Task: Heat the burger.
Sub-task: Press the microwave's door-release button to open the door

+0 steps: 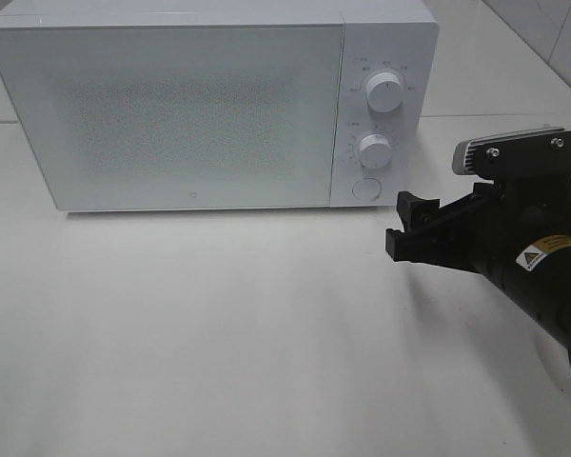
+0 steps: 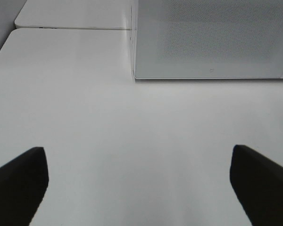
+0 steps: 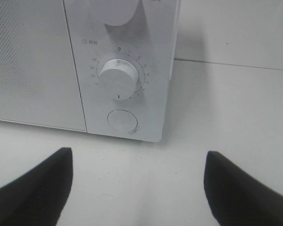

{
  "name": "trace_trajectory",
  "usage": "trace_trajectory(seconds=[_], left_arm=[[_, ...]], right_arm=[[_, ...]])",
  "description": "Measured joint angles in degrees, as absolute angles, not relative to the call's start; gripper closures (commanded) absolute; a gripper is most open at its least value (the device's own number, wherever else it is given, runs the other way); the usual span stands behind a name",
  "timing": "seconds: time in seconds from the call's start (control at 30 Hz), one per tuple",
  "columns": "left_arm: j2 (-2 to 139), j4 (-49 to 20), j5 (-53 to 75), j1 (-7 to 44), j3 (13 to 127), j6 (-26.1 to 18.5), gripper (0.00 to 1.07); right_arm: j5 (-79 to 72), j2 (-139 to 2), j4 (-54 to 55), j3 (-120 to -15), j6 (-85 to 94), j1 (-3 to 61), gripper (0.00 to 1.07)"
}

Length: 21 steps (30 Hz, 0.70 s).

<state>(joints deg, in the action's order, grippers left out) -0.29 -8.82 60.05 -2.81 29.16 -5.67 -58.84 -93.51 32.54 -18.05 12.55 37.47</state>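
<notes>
No burger shows in any view. A white microwave (image 1: 171,105) stands at the back of the white table with its door closed; nothing can be seen through the speckled door. My right gripper (image 1: 400,227) hovers open and empty just in front of the control panel, a little right of the round door button (image 1: 365,188). The right wrist view has the open gripper (image 3: 137,153) facing the lower knob (image 3: 118,80) and the button (image 3: 123,120). My left gripper (image 2: 137,150) is open and empty over bare table, short of the microwave's (image 2: 212,42) left front corner.
The panel carries an upper knob (image 1: 385,93) and a lower knob (image 1: 374,150). White table (image 1: 219,333) stretches in front of the microwave. A seam between two tabletops (image 2: 70,28) runs behind the microwave's left side. A tiled wall shows at the far right.
</notes>
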Motion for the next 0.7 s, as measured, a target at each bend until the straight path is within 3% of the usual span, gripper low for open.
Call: trace_trajectory(seconds=[0.47, 0.63, 0.7], left_arm=[[-0.3, -8.8, 60.0, -2.8, 29.2, -5.7, 0.06], [-0.3, -8.8, 60.0, -2.8, 29.2, -5.7, 0.06], [-0.3, -8.8, 60.0, -2.8, 29.2, -5.7, 0.06]], right_arm=[[-59.5, -93.5, 37.7, -18.0, 10.1, 40.7, 0.36], [-59.5, -93.5, 37.7, -18.0, -1.9, 40.8, 0.41], [-59.5, -93.5, 37.8, -18.0, -14.3, 40.8, 0.5]])
